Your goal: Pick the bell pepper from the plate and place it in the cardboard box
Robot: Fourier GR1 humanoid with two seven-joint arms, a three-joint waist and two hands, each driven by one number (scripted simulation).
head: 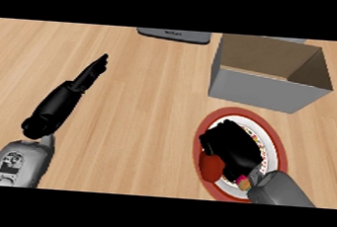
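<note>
A cardboard box stands open-topped on the wooden counter, its brown inner walls in view and its outer faces grey-white; nothing can be seen inside it from this angle. Just in front of it, close but not touching, lies a white plate with a broad red rim and a patterned band inside that rim. On the plate's left side rests the red bell pepper, only partly visible beneath the robot's right hand, whose black fingers are curled down over the plate and around the pepper's top. Whether the pepper is lifted off the plate or sitting on it cannot be told. The left hand is well away on the left of the counter, fingers straight and extended toward the far edge, holding nothing. At the counter's far edge, left of the box, sits a flat grey object carrying small dark lettering too tiny to read.
</note>
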